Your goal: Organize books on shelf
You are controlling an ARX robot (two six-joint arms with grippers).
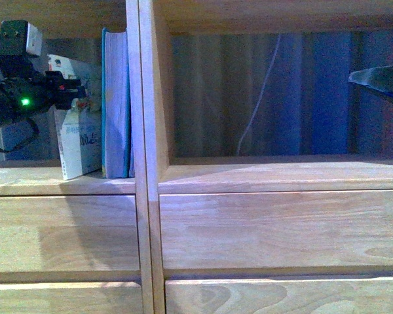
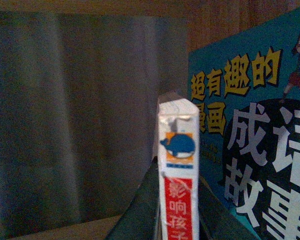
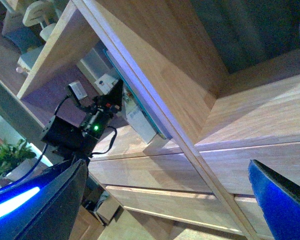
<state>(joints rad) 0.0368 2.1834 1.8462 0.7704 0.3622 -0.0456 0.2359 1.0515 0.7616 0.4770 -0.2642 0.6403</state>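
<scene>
Front view, left compartment of the shelf [image 1: 249, 176], thin paperback [image 1: 78, 147] on its lower edge, long axis near vertical, top leaning left, away from upright teal book [image 1: 116, 104], left gripper [image 1: 67, 98] pinching paperback, right gripper [image 3: 167, 170] spread wide, holding nothing.

LEFT: your black left gripper [image 1: 75, 98] (green light glowing on its wrist) is raised and reaching forward, jaws pinched on the thin white paperback with a red spine mark [image 2: 179, 200] | RIGHT: your dark right gripper [image 3: 166, 165] has its fingers spread wide apart.
</scene>
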